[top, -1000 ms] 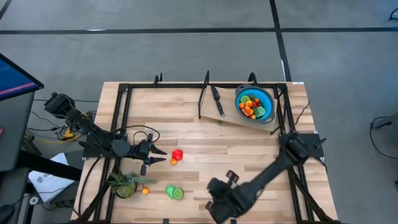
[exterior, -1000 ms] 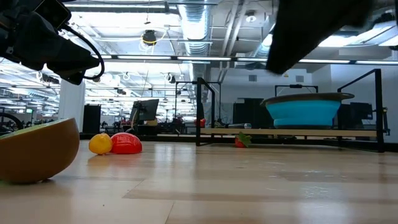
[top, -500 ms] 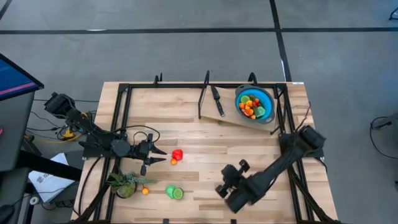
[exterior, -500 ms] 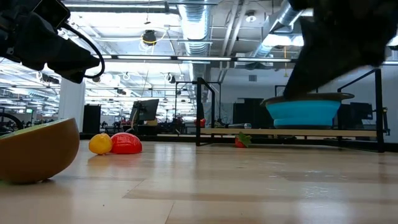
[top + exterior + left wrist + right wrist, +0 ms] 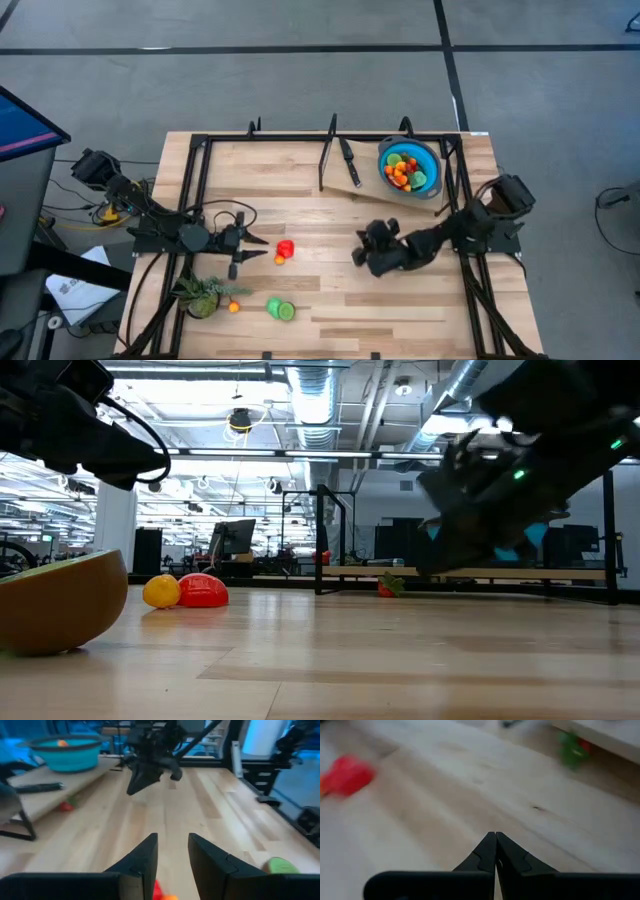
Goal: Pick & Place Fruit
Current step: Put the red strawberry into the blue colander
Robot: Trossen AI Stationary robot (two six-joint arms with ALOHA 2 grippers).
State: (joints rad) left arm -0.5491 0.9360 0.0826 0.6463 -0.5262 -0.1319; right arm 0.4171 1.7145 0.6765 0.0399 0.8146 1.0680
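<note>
A red fruit and a small orange one lie on the table just right of my open left gripper; in the left wrist view the red fruit shows just below the fingers. Two green fruits and an orange one lie near the near edge. A brown fruit half rests on the table close to the low camera. My right gripper hovers over the table's middle, shut on nothing. The blue bowl holds several fruits.
A raised wooden board at the far right carries the bowl and a black-handled knife. A red-and-green fruit lies by the board's foot. A spiky green plant stands at the near left. A black frame rims the table.
My right arm has swung up from the table's near edge toward its middle, carrying the gripper toward the far side and a little to the right, and has turned toward the left. The left arm and the fruits have kept still.
</note>
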